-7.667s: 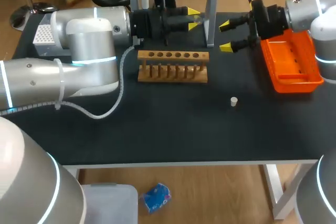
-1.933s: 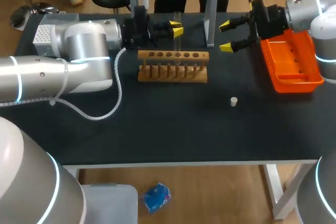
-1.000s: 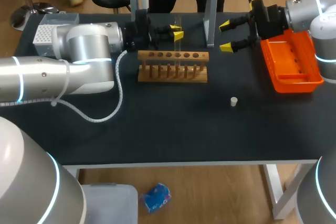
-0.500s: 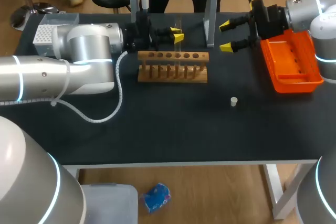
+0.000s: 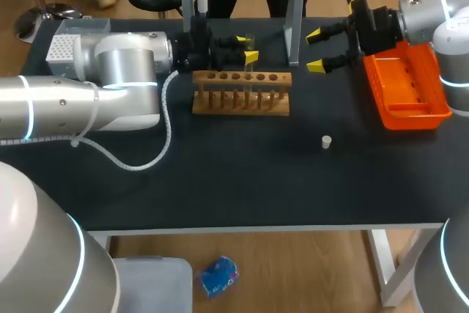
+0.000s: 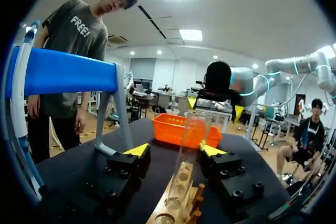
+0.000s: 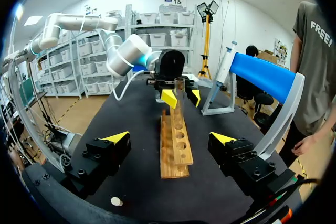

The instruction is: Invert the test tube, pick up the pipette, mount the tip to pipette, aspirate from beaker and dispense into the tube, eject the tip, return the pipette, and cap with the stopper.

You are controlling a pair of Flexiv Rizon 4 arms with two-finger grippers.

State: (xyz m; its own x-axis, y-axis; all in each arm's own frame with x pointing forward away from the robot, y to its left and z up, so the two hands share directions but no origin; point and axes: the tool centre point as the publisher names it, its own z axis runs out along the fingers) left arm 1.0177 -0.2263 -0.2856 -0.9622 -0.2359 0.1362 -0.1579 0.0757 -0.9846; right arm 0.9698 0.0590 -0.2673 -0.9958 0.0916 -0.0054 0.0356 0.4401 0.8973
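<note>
Both jaws of the left gripper [image 6: 175, 149] stand apart around the test tube [image 6: 190, 140], upright in the wooden rack [image 5: 241, 100], far centre; a straight, level retreat should avoid tipping it.

- Head view: high above and behind the robot, looking down on the whole black table [image 5: 242, 181], both arms coming in from its sides.
- Left wrist view: low and close over the wooden rack [image 6: 184, 205], looking along it toward the right gripper [image 6: 214, 107].
- Right wrist view: farther back, facing the opposite way along the same rack toward the left gripper [image 7: 182, 98].
</note>
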